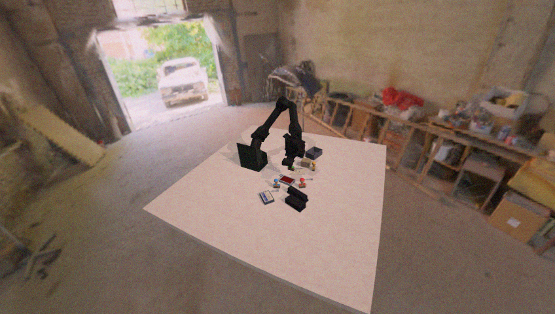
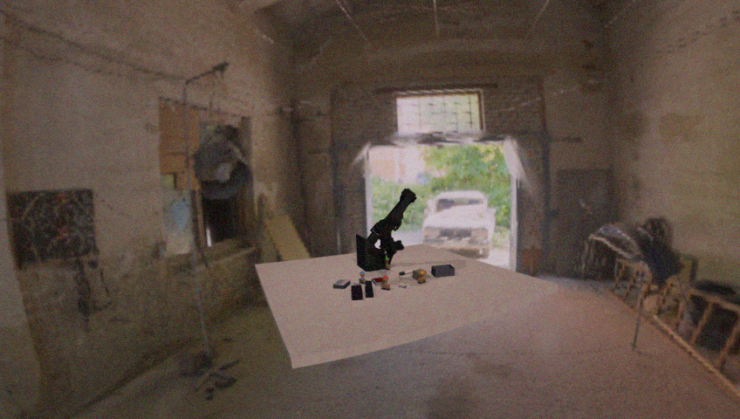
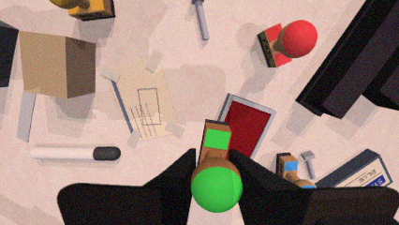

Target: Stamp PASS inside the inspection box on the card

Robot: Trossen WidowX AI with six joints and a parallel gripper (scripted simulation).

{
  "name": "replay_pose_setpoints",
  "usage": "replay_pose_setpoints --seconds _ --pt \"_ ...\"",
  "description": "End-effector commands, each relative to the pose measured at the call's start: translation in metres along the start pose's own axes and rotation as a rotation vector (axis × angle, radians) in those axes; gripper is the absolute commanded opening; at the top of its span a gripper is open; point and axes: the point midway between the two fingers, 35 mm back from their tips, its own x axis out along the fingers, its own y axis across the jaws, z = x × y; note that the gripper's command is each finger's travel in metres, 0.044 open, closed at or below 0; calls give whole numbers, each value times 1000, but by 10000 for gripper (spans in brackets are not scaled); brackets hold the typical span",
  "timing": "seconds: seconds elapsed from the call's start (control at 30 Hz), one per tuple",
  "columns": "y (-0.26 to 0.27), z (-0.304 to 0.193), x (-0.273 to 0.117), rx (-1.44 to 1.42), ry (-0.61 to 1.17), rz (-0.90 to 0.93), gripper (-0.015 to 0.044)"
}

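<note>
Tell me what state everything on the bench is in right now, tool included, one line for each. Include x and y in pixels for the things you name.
Tool (image 1: 290, 166) (image 2: 387, 265) (image 3: 212, 154): closed on the green stamp
Green stamp (image 3: 216, 187): held, raised off the bench
Red ink pad (image 1: 286, 179) (image 3: 248, 127): uncovered
Card (image 3: 150, 100): taped down, box unprinted
Red stamp (image 1: 302, 182) (image 2: 385, 281) (image 3: 299, 39): upright
Blue stamp (image 1: 276, 183) (image 3: 291, 170): upright
Marker (image 3: 70, 153): capped, lying flat

Wooden stamp base (image 3: 209, 148), glossy green knob (image 3: 216, 189); paper card (image 3: 164, 100).
</note>
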Motion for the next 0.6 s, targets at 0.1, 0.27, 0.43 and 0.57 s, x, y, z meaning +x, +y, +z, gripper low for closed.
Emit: replay_pose_setpoints --seconds 0.1,0.27,0.43,0.57 --pt "41 9 2 -117 6 9 0" --pt "72 13 3 -208 6 18 0" --pt "76 13 3 -221 7 20 0" --pt "76 13 5 -220 6 20 0"
